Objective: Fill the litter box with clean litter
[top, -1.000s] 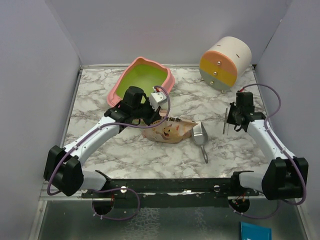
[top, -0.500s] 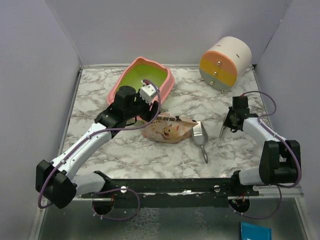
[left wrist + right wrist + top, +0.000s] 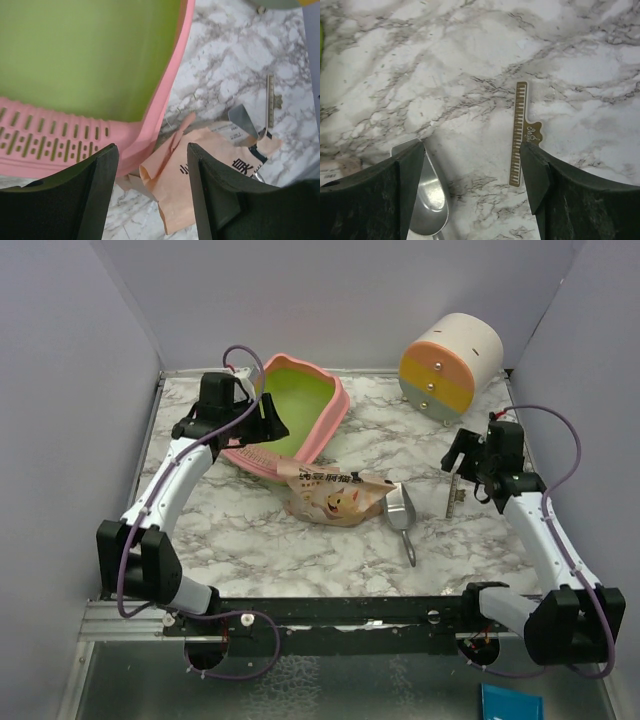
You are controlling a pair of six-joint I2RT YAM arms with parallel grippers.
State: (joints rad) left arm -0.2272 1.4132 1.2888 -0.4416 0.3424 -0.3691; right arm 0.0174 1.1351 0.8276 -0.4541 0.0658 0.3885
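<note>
Two end effectors, both with jaws spread and nothing between them. The left end effector (image 3: 151, 155) hangs over the near corner of the litter box (image 3: 300, 400), looking down past the slotted front edge to the pouch (image 3: 335, 495) lying just beside it. That looks like a vantage for taking up the pouch or steadying the box. The box sits at the back left of the worktop (image 3: 300, 560), its lime interior bare. No clean litter shows anywhere, so I judge it is inside the pouch. The right end effector (image 3: 470, 150) hovers above bare marble between the metal scoop (image 3: 427, 200) and a thin brass strip (image 3: 520, 135), well apart from the round drawer cabinet (image 3: 450, 365). Scoop and pouch lie mid-worktop, between the two arms — probably so either can reach them for a pour.
</note>
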